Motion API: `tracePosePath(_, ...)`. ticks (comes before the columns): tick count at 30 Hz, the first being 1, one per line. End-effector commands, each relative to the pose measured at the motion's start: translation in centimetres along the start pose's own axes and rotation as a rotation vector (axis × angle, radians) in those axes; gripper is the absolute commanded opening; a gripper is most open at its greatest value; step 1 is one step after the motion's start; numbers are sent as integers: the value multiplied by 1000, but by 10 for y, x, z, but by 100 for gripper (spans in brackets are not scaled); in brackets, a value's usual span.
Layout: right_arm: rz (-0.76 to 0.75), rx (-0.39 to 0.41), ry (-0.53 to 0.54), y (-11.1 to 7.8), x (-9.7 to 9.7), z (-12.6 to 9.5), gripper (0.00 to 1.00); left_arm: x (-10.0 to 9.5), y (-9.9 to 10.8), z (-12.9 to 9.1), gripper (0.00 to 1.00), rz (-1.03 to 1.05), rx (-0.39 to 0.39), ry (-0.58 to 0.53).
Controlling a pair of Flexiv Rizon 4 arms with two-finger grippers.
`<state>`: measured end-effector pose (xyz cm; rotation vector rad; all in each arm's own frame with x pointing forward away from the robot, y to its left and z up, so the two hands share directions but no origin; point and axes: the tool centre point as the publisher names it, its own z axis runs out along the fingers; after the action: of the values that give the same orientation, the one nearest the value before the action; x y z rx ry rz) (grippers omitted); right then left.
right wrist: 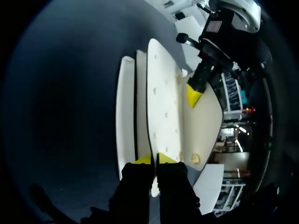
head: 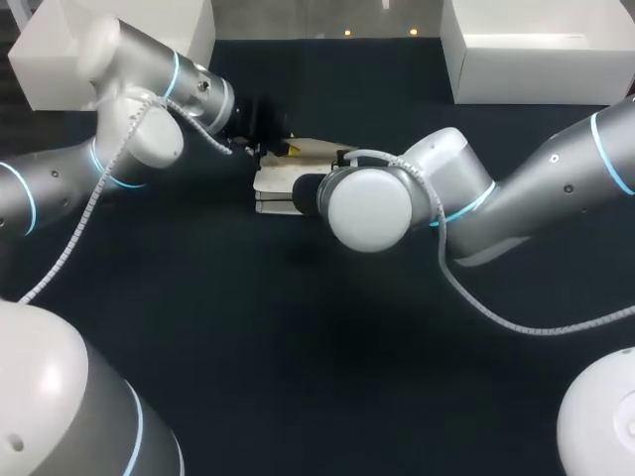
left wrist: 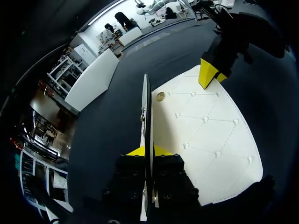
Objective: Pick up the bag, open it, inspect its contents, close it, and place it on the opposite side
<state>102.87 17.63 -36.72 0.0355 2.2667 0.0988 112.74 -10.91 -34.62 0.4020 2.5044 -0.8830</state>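
Items counted: one white quilted bag (head: 272,184), one gold stud (left wrist: 160,96) on its flap, two white boxes (head: 526,50) at the table's (head: 298,377) far corners, two grippers. Bag sits mid-table between the arms; cannot tell whether it rests on the surface or is lifted. Left gripper (left wrist: 148,151): fingers pinched onto the thin edge of the flap. Right gripper (right wrist: 154,159): fingers clamped on the edge of a bag panel from the opposite end. Three white layers show edge-on in the right wrist view
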Motion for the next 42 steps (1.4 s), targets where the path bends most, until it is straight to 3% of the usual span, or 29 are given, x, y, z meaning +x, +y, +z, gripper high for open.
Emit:
tracePosePath(1,1,-1,-5,1,1,1,0,13,1,1,0,16,21,-88)
tracePosePath(7,1,-1,-5,1,1,1,0,18,3,3,0,35,28,-106)
tracePosePath(11,1,-1,-5,1,1,1,0,11,-1,-2,2,17,37,-98)
tracePosePath(15,1,-1,-5,1,1,1,0,4,-4,-9,65,7,34,-99)
tracePosePath(16,1,-1,-5,1,1,1,0,2,-5,-11,67,0,41,-98)
tracePosePath(19,1,-1,-5,1,1,1,0,-6,-8,-16,66,-25,42,-78)
tracePosePath(22,1,-1,-5,1,1,1,0,-12,-9,-18,50,-51,44,-50)
tracePosePath(26,1,-1,-5,1,1,1,0,-17,-8,-18,48,-61,33,-44)
tracePosePath(29,1,-1,-5,1,1,1,0,-20,-8,-17,38,-70,35,-38)
tracePosePath(42,1,-1,-5,1,1,1,0,-26,-4,-19,30,-99,31,-23)
